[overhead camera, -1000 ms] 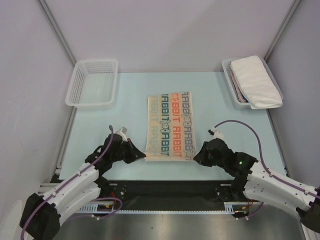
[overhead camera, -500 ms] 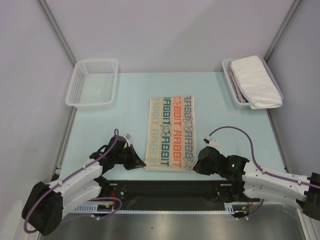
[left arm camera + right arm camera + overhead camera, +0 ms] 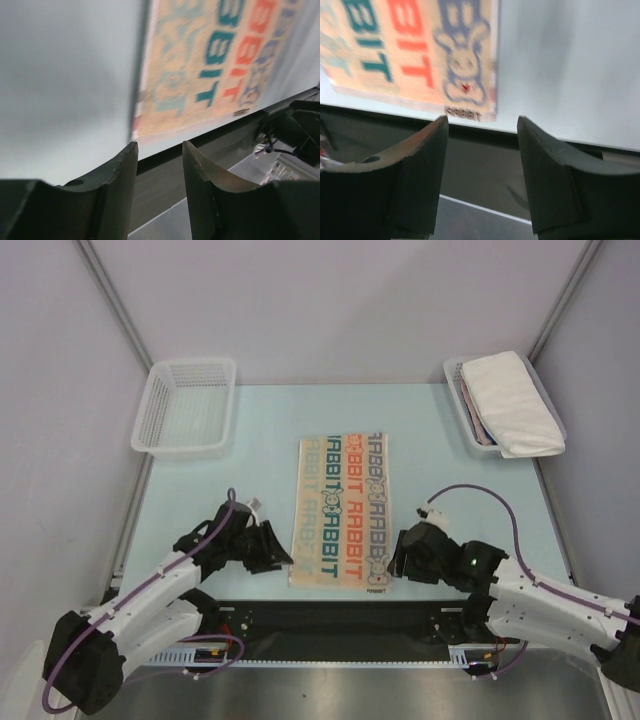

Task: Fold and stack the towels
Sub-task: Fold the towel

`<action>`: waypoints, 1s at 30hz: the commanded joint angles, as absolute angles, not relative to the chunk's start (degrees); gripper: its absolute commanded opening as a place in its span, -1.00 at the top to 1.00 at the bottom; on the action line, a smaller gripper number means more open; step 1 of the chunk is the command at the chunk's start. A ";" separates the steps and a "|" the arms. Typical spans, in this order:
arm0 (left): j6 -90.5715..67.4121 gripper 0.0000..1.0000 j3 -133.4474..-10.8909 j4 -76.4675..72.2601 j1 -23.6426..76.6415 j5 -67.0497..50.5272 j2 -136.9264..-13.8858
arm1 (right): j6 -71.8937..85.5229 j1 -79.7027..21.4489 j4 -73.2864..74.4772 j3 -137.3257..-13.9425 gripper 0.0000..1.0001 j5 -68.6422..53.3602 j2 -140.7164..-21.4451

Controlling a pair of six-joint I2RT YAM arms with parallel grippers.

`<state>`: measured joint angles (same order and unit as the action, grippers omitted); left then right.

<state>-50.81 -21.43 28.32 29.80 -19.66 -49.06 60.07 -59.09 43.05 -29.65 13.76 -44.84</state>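
The cream towel (image 3: pixel 340 508) with colourful "RABBIT" lettering lies flat in the middle of the table, its near edge at the table's front edge. My left gripper (image 3: pixel 279 560) sits just off its near left corner, open and empty. My right gripper (image 3: pixel 394 562) sits just off its near right corner, also open and empty. The left wrist view shows the towel's corner (image 3: pixel 210 65) beyond the spread fingers (image 3: pixel 122 167). The right wrist view shows the rabbit-print corner (image 3: pixel 420 50) ahead of the gripper (image 3: pixel 482 127). A folded white towel (image 3: pixel 512 400) lies in the right basket over a pinkish one (image 3: pixel 480 430).
An empty white mesh basket (image 3: pixel 187 405) stands at the back left. The basket with the towels (image 3: pixel 466 430) stands at the back right. A black rail (image 3: pixel 340 615) runs below the table's front edge between the arm bases. Grey walls close in on three sides.
Both grippers have opened and let go of the towel's near corners. The towel's near edge now lies flat on the table. Both grippers have drawn slightly away from the corners.
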 commanded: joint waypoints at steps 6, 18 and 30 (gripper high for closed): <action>-35.72 0.01 -52.23 16.98 23.74 -9.86 -70.54 | 33.94 -20.24 22.07 -53.29 -0.28 -7.21 -71.64; -27.33 -0.05 -84.77 8.07 12.66 -23.80 -112.30 | 33.48 -8.09 12.30 -85.94 -0.25 -19.86 -113.53; -34.71 -0.14 -91.58 2.99 9.14 -34.10 -126.47 | 36.03 -8.09 12.74 -95.80 -0.25 -22.50 -127.97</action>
<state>-32.53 -88.62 6.94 9.32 -28.99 -125.97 35.55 -8.03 13.32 -92.75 -20.88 -127.44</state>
